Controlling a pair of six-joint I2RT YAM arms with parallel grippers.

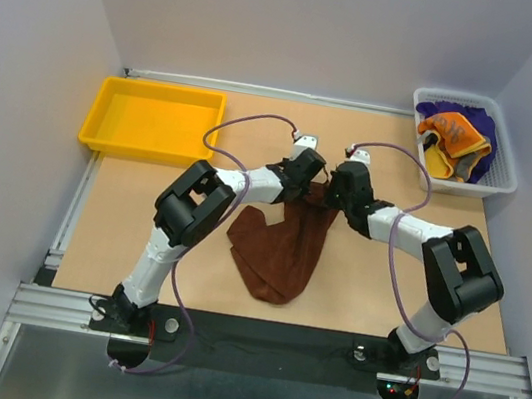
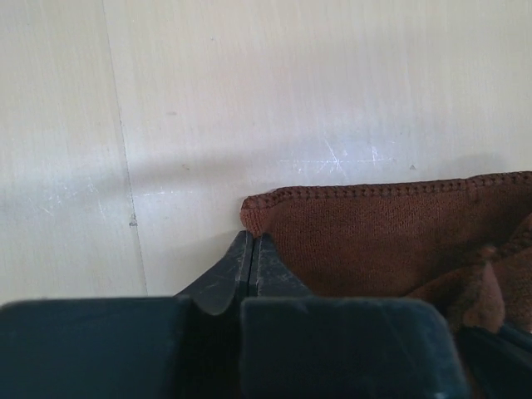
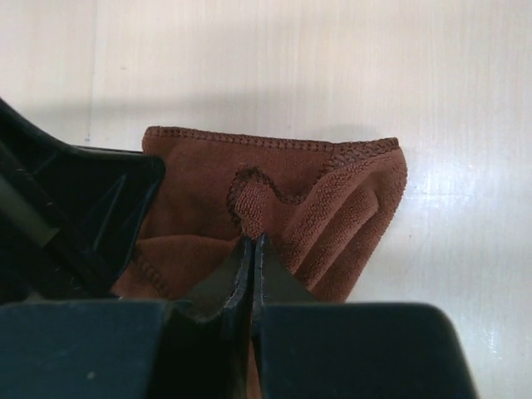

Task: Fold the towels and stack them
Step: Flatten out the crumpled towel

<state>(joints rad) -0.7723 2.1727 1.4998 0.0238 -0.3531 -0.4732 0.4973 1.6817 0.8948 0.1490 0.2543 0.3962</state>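
A plain dark brown towel [image 1: 284, 243] lies crumpled in the middle of the table, its far end pinched by both grippers. My left gripper [image 2: 252, 237] is shut on a stitched corner of the brown towel [image 2: 374, 233]. My right gripper [image 3: 252, 237] is shut on another small corner of the same brown towel [image 3: 332, 191]; the left gripper's black body shows at that view's left. From above, the left gripper [image 1: 312, 175] and right gripper [image 1: 335, 180] stand almost head to head. More towels [image 1: 455, 136], purple and orange with yellow, sit heaped in the basket.
A yellow plastic tray [image 1: 153, 119] stands at the back left. A white mesh basket [image 1: 466, 140] sits at the back right corner. Grey walls close in the table on three sides, and a metal rail runs along the near edge.
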